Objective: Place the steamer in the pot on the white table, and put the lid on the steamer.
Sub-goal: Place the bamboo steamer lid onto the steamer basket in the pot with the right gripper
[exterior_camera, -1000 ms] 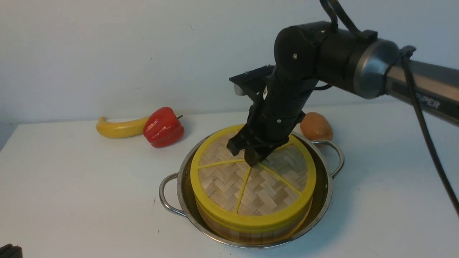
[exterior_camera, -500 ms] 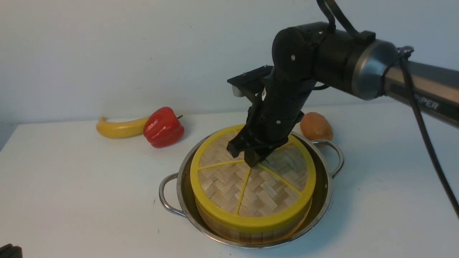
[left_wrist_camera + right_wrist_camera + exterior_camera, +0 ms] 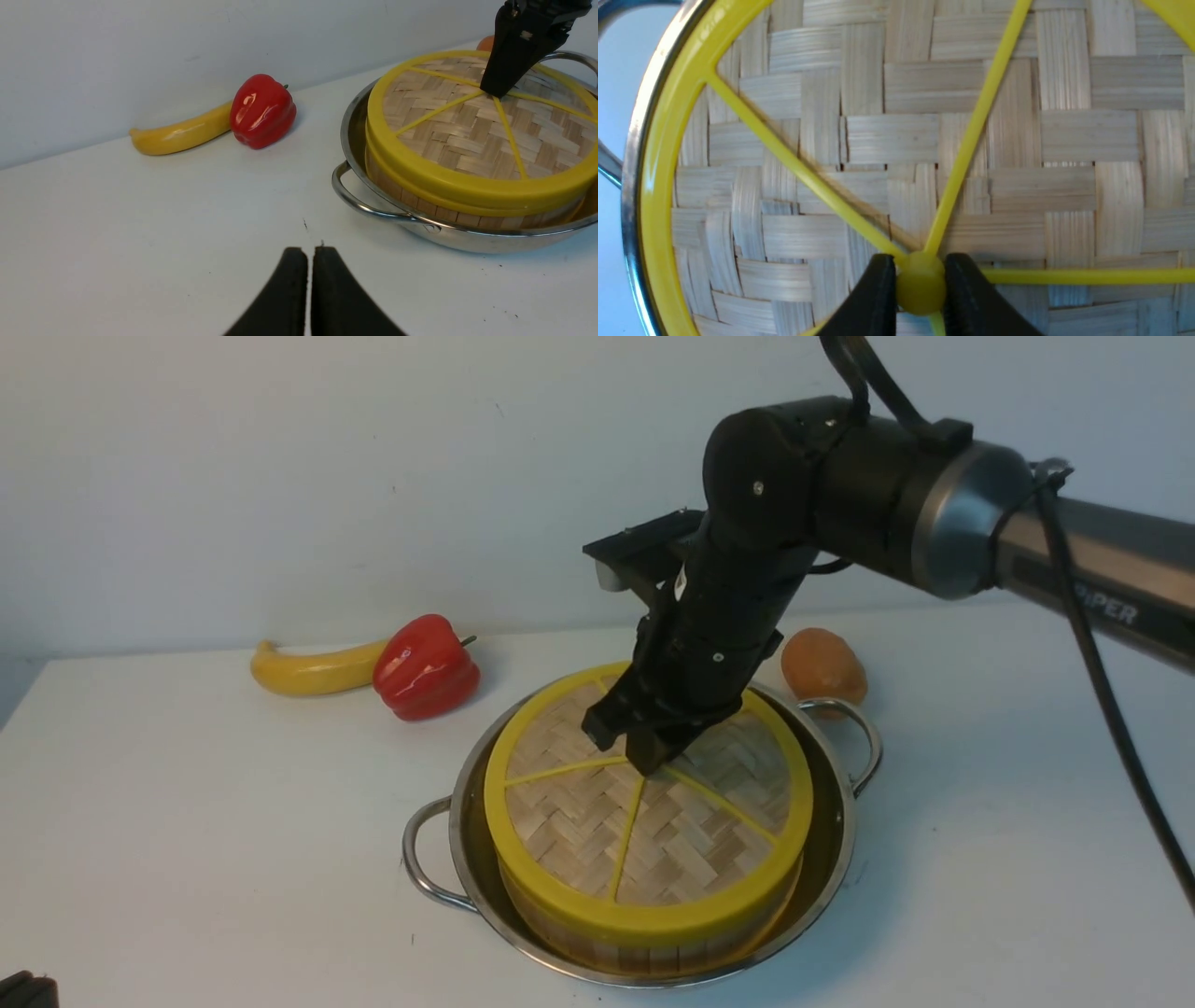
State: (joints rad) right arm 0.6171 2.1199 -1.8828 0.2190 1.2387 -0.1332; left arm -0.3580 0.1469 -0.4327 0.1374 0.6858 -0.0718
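Your left gripper [image 3: 309, 254] shows at the bottom centre of the left wrist view. Its black jaws are pressed together on nothing, high over the plain matte white table [image 3: 187, 859] and well apart from the work. At the left, along the back wall, a yellow toy banana [image 3: 313, 669] lies just beside a glossy red bell pepper [image 3: 425, 667]; neither is in your way.

At frame centre, the wide shiny steel pot with looped wire handles [image 3: 836, 840] holds the round bamboo steamer with yellow rims [image 3: 644, 954]. The flat woven bamboo lid with yellow rim and spokes [image 3: 579, 807] lies on top of the steamer. Your right gripper [image 3: 644, 758] reaches down from the upper right and is clamped on the lid's small yellow centre knob [image 3: 920, 283].

The task looks all but done, so the risk probably lies in letting go. Raise the arm before the jaws part and the lid likely comes up with it. Drag sideways while clamped and the pot may skate on the smooth table toward the round orange fruit [image 3: 822, 665] just behind its right handle. The lid's far edge hides behind the gripper, so you cannot confirm it seats all round; on release it could settle crooked.
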